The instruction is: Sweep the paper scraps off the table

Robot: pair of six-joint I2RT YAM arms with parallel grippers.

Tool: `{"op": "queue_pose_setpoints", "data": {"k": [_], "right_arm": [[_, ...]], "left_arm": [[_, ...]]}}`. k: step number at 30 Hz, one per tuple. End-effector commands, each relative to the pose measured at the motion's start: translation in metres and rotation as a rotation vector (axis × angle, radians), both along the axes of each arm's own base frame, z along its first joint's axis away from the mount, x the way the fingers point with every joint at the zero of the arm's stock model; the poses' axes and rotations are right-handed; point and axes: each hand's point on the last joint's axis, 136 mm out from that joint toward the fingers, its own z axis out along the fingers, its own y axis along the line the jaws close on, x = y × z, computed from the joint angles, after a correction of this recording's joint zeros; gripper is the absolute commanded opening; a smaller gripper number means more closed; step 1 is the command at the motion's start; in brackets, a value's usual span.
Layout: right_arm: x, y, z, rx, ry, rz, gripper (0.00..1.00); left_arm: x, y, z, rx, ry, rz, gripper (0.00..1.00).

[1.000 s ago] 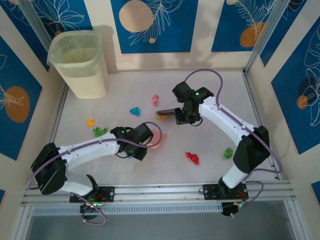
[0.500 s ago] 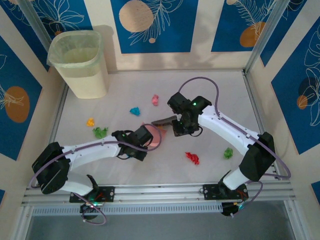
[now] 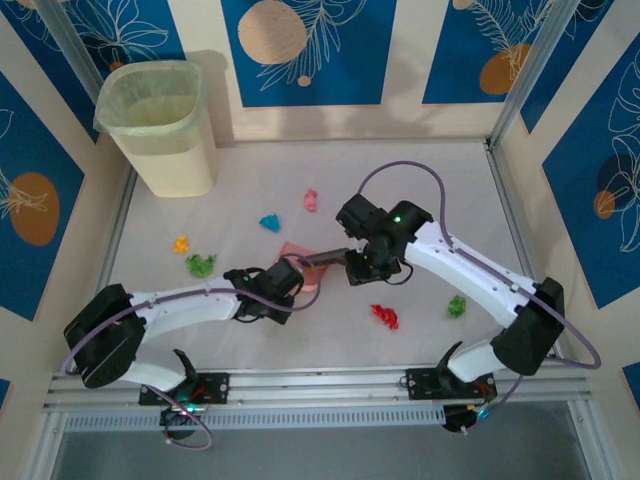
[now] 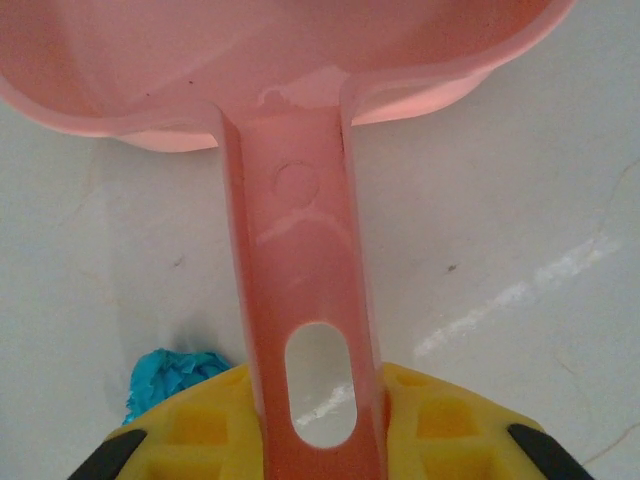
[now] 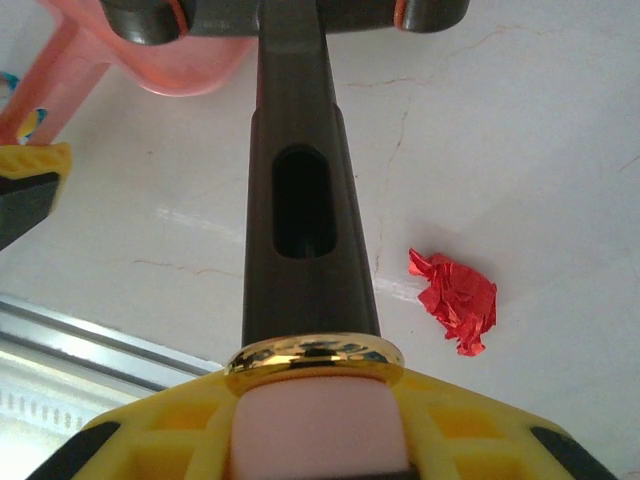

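Now left fingers (image 4: pixel 190 432) pinch the dustpan (image 4: pixel 300 240), right fingers (image 5: pixel 165 442) the brush (image 5: pixel 300 150). A hard stroke could flick paper scraps (image 3: pixel 384 316) past it.

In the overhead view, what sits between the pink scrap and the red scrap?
The right gripper, shut on a dark brush, lies between the pink scrap and the red scrap, as the top view shows.

No legible txt or labels

Overhead faces table (image 3: pixel 420 170) — wrist views close, sharing dustpan (image 4: pixel 300 60).
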Motion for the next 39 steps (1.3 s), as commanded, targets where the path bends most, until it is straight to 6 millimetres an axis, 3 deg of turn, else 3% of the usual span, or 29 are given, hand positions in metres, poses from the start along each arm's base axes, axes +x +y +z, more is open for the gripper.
{"op": "queue_pose_setpoints", "data": {"k": [1, 11, 19, 24, 27, 34, 39], "right_arm": [[-0.010, -0.001, 0.010, 0.073, 0.009, -0.041, 0.00], [0.003, -0.020, 0.037, 0.242, -0.117, -0.199, 0.00], [0.025, -0.065, 0.046, 0.326, -0.260, -0.396, 0.00], [0.037, -0.103, 0.043, 0.341, -0.349, -0.552, 0.00], [0.039, -0.116, 0.035, 0.352, -0.367, -0.609, 0.00], [0.042, -0.113, 0.010, 0.375, -0.304, -0.582, 0.00], [0.044, -0.109, 0.003, 0.370, -0.290, -0.548, 0.00]], "left_arm": [[0.000, 0.001, -0.004, 0.004, -0.026, -0.019, 0.00], [0.006, -0.010, -0.001, -0.037, -0.071, -0.029, 0.00], [0.009, -0.014, 0.016, -0.067, -0.115, -0.009, 0.00], [0.010, -0.015, 0.038, -0.092, -0.114, 0.024, 0.00], [0.012, -0.015, 0.054, -0.094, -0.120, 0.036, 0.00], [0.023, -0.012, 0.105, -0.085, -0.171, 0.057, 0.00], [0.032, -0.009, 0.146, -0.085, -0.190, 0.075, 0.00]]}}
